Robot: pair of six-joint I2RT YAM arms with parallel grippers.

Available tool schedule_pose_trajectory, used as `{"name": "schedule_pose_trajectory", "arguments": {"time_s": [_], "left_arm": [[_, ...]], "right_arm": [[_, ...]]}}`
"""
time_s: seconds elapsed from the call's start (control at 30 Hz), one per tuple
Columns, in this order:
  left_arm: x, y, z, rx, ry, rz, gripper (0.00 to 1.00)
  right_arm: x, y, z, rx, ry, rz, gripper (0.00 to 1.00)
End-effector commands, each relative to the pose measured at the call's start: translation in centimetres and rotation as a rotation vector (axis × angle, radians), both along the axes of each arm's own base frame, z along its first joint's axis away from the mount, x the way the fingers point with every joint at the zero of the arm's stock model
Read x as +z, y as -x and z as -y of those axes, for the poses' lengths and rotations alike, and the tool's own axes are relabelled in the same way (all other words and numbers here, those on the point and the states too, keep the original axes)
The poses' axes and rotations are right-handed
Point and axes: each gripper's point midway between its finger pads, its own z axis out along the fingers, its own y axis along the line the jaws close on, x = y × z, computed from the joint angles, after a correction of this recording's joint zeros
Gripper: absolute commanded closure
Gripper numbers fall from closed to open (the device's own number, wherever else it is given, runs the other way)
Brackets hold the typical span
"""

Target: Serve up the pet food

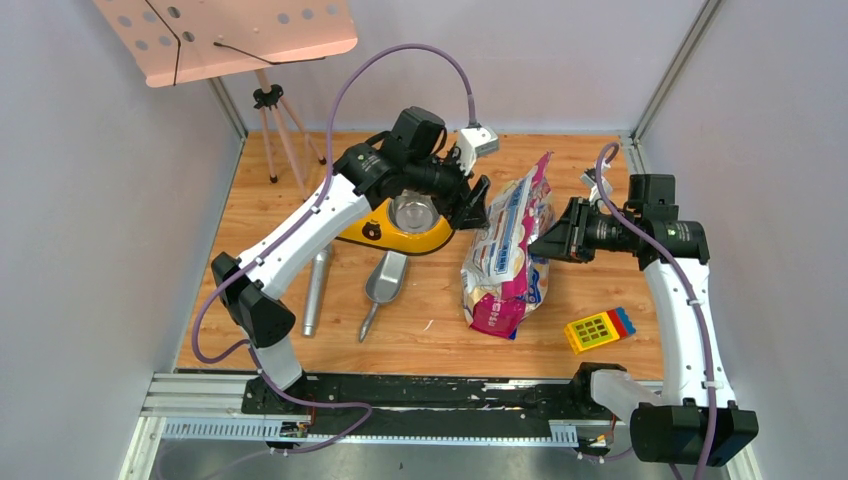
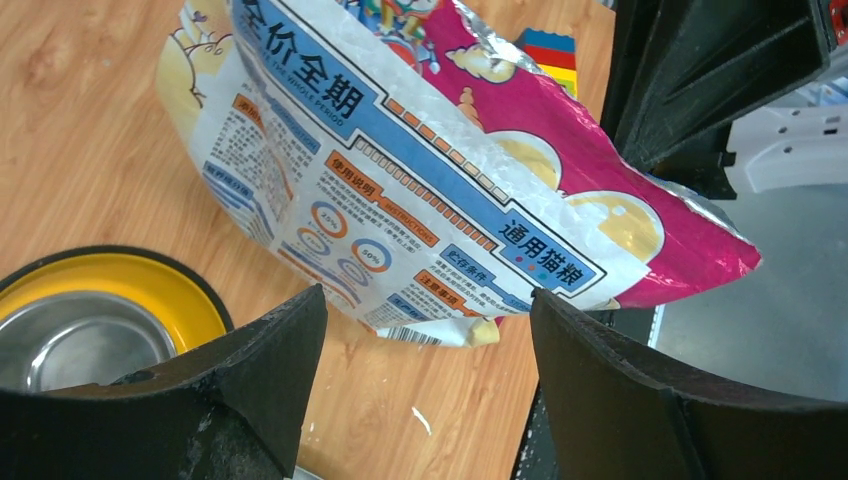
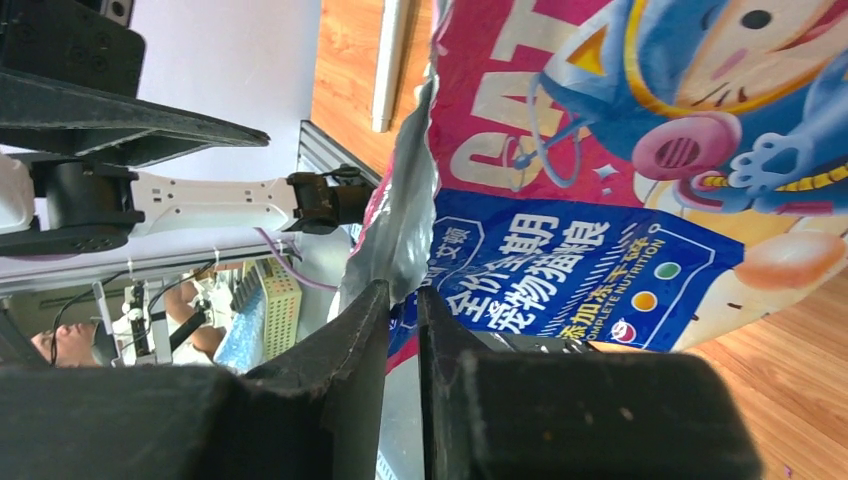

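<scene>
The pet food itself is hidden inside its glossy pink and blue cat-food bag [image 1: 505, 255], which stands tilted at the table's middle. My right gripper [image 1: 541, 243] is at the bag's right side. In the right wrist view its fingers [image 3: 403, 290] are shut on the bag's silvery edge [image 3: 405, 215], just below the cartoon cat print. My left gripper [image 1: 478, 205] hovers open by the bag's upper left, above the yellow feeder [image 1: 440, 236]. In the left wrist view the bag [image 2: 420, 170] lies beyond the wide-apart jaws [image 2: 428, 295], untouched by them.
A grey metal scoop [image 1: 387, 278] and a grey cylinder [image 1: 316, 290] lie left of the bag. The feeder's steel bowl [image 2: 80, 340] shows at lower left in the left wrist view. A yellow toy block [image 1: 598, 328] lies at the front right. A pink perforated stand [image 1: 230, 35] is at the back left.
</scene>
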Motion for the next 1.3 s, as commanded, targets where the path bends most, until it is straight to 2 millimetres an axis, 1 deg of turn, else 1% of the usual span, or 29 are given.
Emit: {"name": "schedule_pose_trajectory", "arguments": {"time_s": [0.0, 0.17, 0.33, 0.4, 0.47, 0.5, 0.53, 0.57, 0.7, 0.73, 0.77, 0.8, 0.87, 0.9, 0.97, 1.03, 1.07, 1.1, 1.13, 1.23, 1.27], "left_arm": [[3.1, -1.3, 0.4, 0.103, 0.057, 0.051, 0.18], [4.0, -1.5, 1.9, 0.088, 0.103, 0.027, 0.19], [4.3, -2.2, 3.0, 0.077, 0.117, 0.034, 0.2], [4.3, -2.4, 3.2, 0.077, 0.121, 0.035, 0.2], [4.6, -2.5, 3.5, 0.075, 0.133, 0.031, 0.2], [4.7, -2.4, 3.6, 0.069, 0.139, 0.026, 0.2], [4.8, -2.3, 3.8, 0.066, 0.145, 0.02, 0.2], [4.7, -2.2, 3.9, 0.061, 0.146, 0.014, 0.2], [4.5, -1.5, 4.6, 0.038, 0.146, -0.002, 0.2], [4.2, -1.5, 4.8, 0.033, 0.141, -0.007, 0.19], [4.5, -1.3, 5.0, 0.024, 0.147, -0.006, 0.19], [4.3, -1.1, 5.2, 0.012, 0.143, -0.008, 0.19], [4.6, -0.5, 5.6, -0.012, 0.144, 0.002, 0.18], [4.6, -0.6, 5.6, -0.004, 0.138, 0.012, 0.17], [4.4, -0.3, 5.6, 0.003, 0.123, 0.026, 0.15], [3.9, -0.5, 5.4, 0.034, 0.092, 0.043, 0.14], [3.4, -1.0, 5.0, 0.071, 0.062, 0.057, 0.14], [3.1, -0.9, 5.0, 0.077, 0.045, 0.07, 0.13], [2.4, -1.2, 4.6, 0.098, 0.014, 0.077, 0.13], [0.8, -0.8, 4.1, 0.117, -0.055, 0.09, 0.13], [0.1, -1.0, 3.7, 0.142, -0.082, 0.096, 0.13]], "right_arm": [[-1.3, -1.0, 0.8, -0.045, 0.074, -0.005, 0.82], [-1.3, -2.5, 0.6, -0.054, 0.044, -0.021, 0.78], [0.1, -3.9, 0.1, -0.041, -0.017, -0.014, 0.75], [0.3, -4.4, 0.0, -0.042, -0.025, -0.016, 0.75], [0.2, -4.7, 0.1, -0.051, -0.022, -0.027, 0.79], [0.2, -4.8, 0.0, -0.05, -0.024, -0.031, 0.83], [0.2, -4.8, -0.1, -0.045, -0.027, -0.03, 0.92], [0.3, -4.8, -0.1, -0.042, -0.028, -0.027, 0.99], [0.5, -5.0, -0.7, -0.033, -0.007, -0.004, 1.0], [0.5, -4.7, -1.4, -0.008, 0.002, 0.004, 1.0], [0.5, -4.8, -1.7, 0.0, 0.005, 0.01, 1.0], [0.5, -5.0, -1.9, 0.002, 0.003, 0.008, 1.0], [0.6, -5.4, -2.3, 0.012, -0.01, -0.002, 1.0], [0.7, -5.6, -2.5, 0.017, -0.017, -0.008, 1.0], [0.6, -5.9, -2.9, 0.026, -0.025, -0.023, 1.0], [0.5, -6.2, -3.1, 0.027, -0.026, -0.035, 1.0], [0.4, -6.3, -3.2, 0.029, -0.025, -0.039, 1.0], [0.3, -6.4, -3.3, 0.027, -0.024, -0.045, 1.0], [0.2, -6.4, -3.3, 0.026, -0.026, -0.051, 1.0], [0.0, -6.7, -3.6, 0.026, -0.033, -0.06, 1.0], [0.0, -6.8, -3.7, 0.027, -0.031, -0.057, 1.0]]}}
